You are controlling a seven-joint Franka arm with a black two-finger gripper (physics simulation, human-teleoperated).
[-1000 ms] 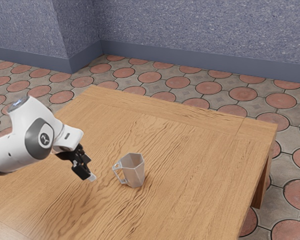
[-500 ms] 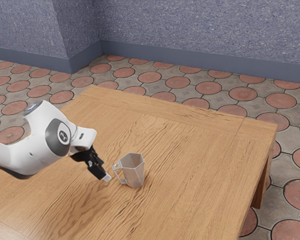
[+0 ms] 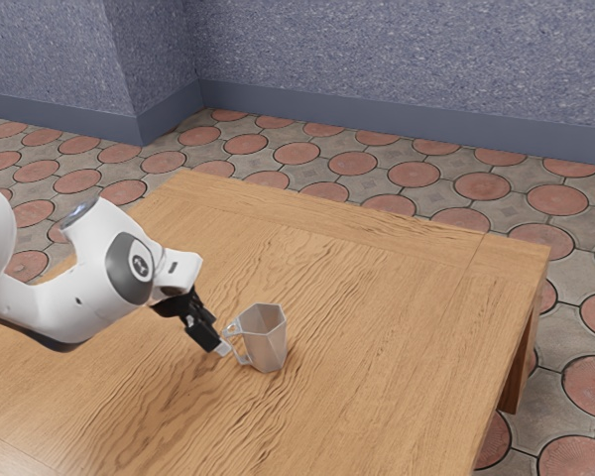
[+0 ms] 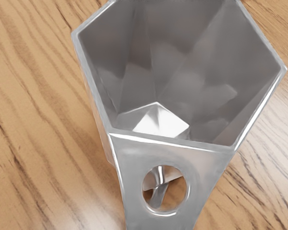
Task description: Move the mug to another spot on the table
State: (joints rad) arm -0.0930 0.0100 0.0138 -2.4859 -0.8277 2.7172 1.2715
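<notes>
None of the move looks done: the mug (image 3: 263,337) stands upright on the table (image 3: 397,297), unlifted, so grasp, carry and set-down are all left, by my reading. The gripper (image 3: 216,342) hangs low at the handle (image 3: 234,344), which points toward it. Whether it touches, and whether it is released or clenched, I cannot tell. Just beyond the gripper, the mug's hexagonal mouth faces up.

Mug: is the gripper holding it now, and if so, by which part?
It cannot be told. The gripper is at the mug's handle, and the mug stands on the table.
</notes>
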